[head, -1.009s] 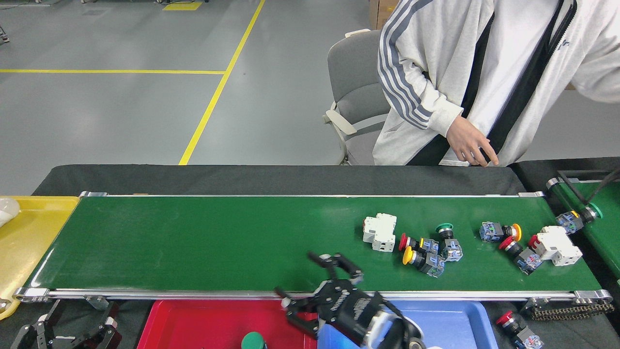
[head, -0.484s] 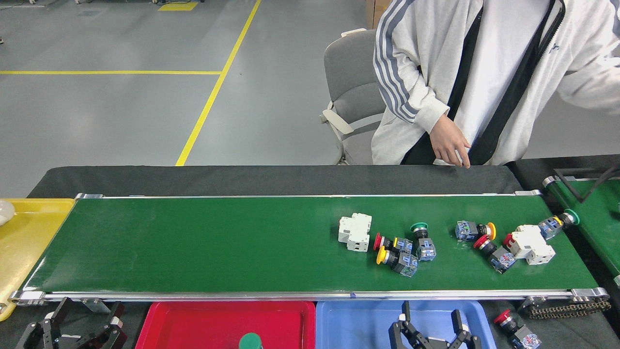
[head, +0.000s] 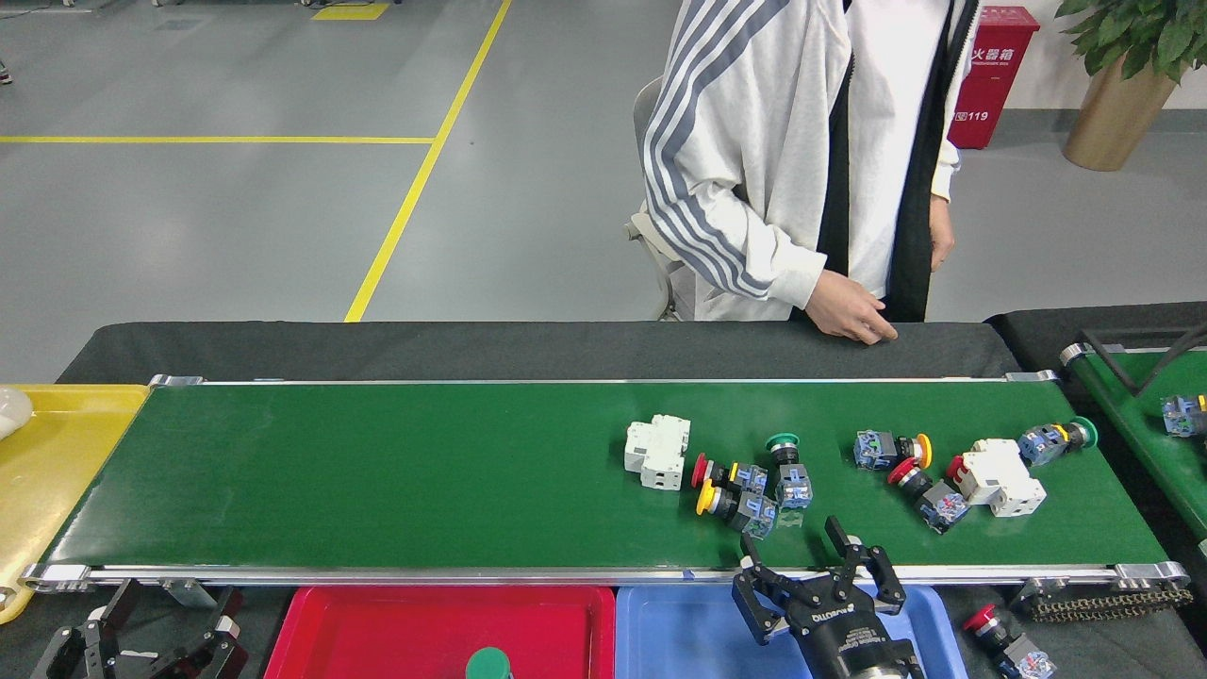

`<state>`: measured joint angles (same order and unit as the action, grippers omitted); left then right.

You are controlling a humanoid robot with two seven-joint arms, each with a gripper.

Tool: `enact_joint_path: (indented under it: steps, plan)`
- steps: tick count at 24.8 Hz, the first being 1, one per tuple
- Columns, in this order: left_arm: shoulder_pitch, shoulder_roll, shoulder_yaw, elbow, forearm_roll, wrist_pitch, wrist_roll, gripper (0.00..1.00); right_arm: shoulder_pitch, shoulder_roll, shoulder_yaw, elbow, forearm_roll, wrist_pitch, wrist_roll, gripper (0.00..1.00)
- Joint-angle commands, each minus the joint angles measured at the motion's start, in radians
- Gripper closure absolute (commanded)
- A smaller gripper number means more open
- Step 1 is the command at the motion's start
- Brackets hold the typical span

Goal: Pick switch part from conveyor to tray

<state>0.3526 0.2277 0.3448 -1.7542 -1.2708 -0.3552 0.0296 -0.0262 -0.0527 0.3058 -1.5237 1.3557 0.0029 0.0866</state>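
The long green conveyor [head: 377, 471] is seen across the middle, with switch parts lying toward its right end. A white block [head: 657, 452] lies nearest the middle of the belt. Just to its right, three push buttons are bunched together: one with a red cap [head: 702, 469], one with a yellow cap [head: 709, 498] and one with a green cap [head: 783, 441]. Closer to the right end are another red-capped button [head: 919, 490], a second white block [head: 1004, 476] touching it, and a green-capped button [head: 1061, 438] near the far right corner.

The right gripper [head: 801, 547] is held over the near edge of the belt, below the bunch of buttons. Its fingers are spread apart and nothing is held between them. The left gripper [head: 141, 641] is seen low at the bottom left, off the belt; its fingers are spread apart.

A red tray [head: 377, 622] and a blue tray [head: 679, 627] sit below the near edge. A yellow tray [head: 57, 471] sits at the left end. A person [head: 801, 160] stands behind the far edge.
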Motion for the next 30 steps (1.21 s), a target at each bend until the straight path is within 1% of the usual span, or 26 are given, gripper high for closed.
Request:
enact_joint_path:
  steps: [1,5,9,12,13,14,15,16,17,18,19,20,23,24,27,28,30]
  plan:
    - [-0.007,0.012,0.003,-0.011,-0.002,-0.001,0.007,0.0,-0.052,0.014,0.018,0.03,0.0,-0.015,0.019,0.05]
    - [-0.01,0.012,0.003,-0.008,-0.002,-0.001,0.009,0.0,-0.172,0.054,0.024,0.152,0.0,-0.029,0.03,0.05]
    - [-0.01,0.013,0.003,-0.005,-0.004,-0.001,0.009,0.0,-0.264,0.093,0.026,0.26,-0.001,-0.031,0.03,0.05]
    - [-0.01,0.013,0.003,-0.004,-0.004,-0.001,0.009,0.0,-0.344,0.14,0.03,0.369,0.0,-0.029,0.024,0.05]
    - [-0.01,0.012,0.003,-0.004,-0.004,-0.001,0.009,0.0,-0.367,0.151,0.03,0.401,-0.001,-0.029,0.021,0.06]
    - [-0.01,0.012,0.003,-0.004,-0.005,-0.001,0.009,0.0,-0.388,0.159,0.033,0.427,0.0,-0.029,0.021,0.1]
    - [-0.012,0.012,0.003,-0.004,-0.018,-0.001,0.009,0.0,-0.402,0.163,0.039,0.448,0.005,-0.032,0.021,0.22]
    - [-0.017,0.012,0.003,-0.004,-0.028,-0.001,0.009,0.0,-0.416,0.162,0.058,0.462,0.005,-0.035,0.021,0.39]
    - [-0.02,0.01,0.005,-0.004,-0.035,-0.002,0.009,0.0,-0.434,0.155,0.092,0.471,0.002,-0.044,0.022,0.65]
    - [-0.021,0.01,0.005,-0.002,-0.038,-0.002,0.009,0.0,-0.442,0.152,0.111,0.475,-0.003,-0.054,0.022,0.83]
    - [-0.021,0.01,0.003,0.001,-0.038,-0.002,0.009,0.0,-0.44,0.151,0.113,0.473,-0.003,-0.066,0.022,0.93]
    - [-0.02,0.01,0.003,0.001,-0.038,-0.002,0.009,0.0,-0.439,0.151,0.113,0.471,-0.003,-0.077,0.022,0.97]
    - [-0.017,0.009,0.005,-0.001,-0.036,-0.002,0.009,0.0,-0.429,0.149,0.116,0.441,-0.003,-0.096,0.024,0.99]
    - [-0.017,0.01,0.005,-0.001,-0.036,-0.002,0.009,0.0,-0.413,0.149,0.118,0.407,-0.003,-0.1,0.024,0.99]
    - [-0.02,0.01,0.01,-0.001,-0.036,-0.002,0.009,0.0,-0.324,0.122,0.118,0.229,-0.003,-0.162,0.028,0.99]
    - [-0.02,0.01,0.01,-0.002,-0.035,-0.002,0.009,0.0,-0.282,0.111,0.121,0.151,-0.001,-0.201,0.032,0.99]
    - [-0.01,0.012,0.011,-0.004,-0.035,-0.005,0.009,0.0,-0.216,0.108,0.131,0.042,0.003,-0.288,0.035,0.99]
